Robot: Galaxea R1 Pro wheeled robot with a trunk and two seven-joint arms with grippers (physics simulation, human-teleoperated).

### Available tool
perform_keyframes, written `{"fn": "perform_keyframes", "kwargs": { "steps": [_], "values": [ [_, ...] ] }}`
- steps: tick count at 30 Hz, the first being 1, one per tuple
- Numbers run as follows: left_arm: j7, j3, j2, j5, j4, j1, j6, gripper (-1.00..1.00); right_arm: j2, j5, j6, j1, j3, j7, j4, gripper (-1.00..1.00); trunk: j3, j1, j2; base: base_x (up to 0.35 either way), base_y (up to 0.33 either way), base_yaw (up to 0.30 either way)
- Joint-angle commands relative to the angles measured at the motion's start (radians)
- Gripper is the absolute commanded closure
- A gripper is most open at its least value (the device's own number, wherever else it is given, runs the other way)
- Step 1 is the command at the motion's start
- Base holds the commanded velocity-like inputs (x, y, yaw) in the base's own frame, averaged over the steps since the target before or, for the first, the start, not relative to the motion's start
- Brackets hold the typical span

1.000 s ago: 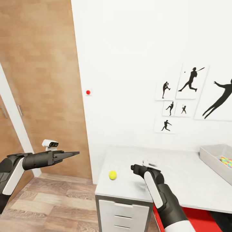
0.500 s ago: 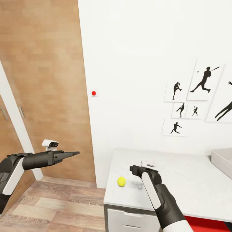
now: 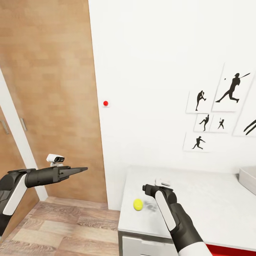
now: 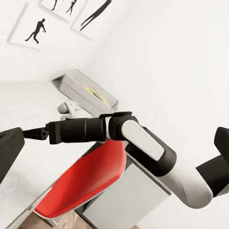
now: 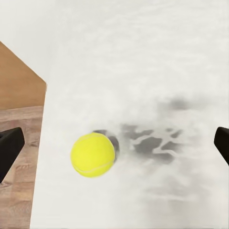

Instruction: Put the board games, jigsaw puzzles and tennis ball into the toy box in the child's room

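On the smooth pale table (image 3: 213,199) sits a round fuzzy tennis ball (image 3: 138,204).

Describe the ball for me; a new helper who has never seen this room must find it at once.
Find the long pale table under the black baseball prints. Go to its end nearest the wooden door; the ball sits there by the edge, beside the right tool. It is the only round, bright yellow thing on that white top.

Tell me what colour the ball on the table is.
The ball is bright yellow, plainest in the right wrist view, where it lies on the pale table.
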Motion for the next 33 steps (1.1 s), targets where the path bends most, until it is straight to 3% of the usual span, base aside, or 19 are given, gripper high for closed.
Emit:
{"fn": "perform_keyframes", "kwargs": {
  "steps": [1, 7, 24, 33],
  "values": [
    [-0.001, 0.0, 0.0, 0.003, 0.0, 0.0, 0.009, -1.0, 0.0, -0.01, 0.001, -0.001, 0.001, -0.01, 0.005, -1.0, 0.0, 0.001, -0.001, 0.091, 0.023, 0.0],
    [0.0, 0.0, 0.0, 0.003, 0.001, 0.0, 0.009, -1.0, 0.013, -0.005, 0.0, -0.007, 0.003, -0.01, 0.044, -1.0, 0.0, 0.001, -0.001, 0.071, 0.117, 0.0],
    [0.001, 0.0, 0.0, 0.003, 0.001, 0.0, 0.009, -1.0, 0.013, -0.001, -0.004, -0.043, 0.003, -0.01, 0.165, -1.0, 0.0, 0.001, -0.001, 0.004, 0.07, 0.0],
    [0.0, -0.001, 0.0, 0.003, 0.0, 0.0, 0.009, -1.0, 0.013, 0.004, -0.079, -0.073, 0.003, -0.018, 0.233, -1.0, 0.0, 0.001, -0.001, 0.0, 0.019, 0.0]
  ]
}}
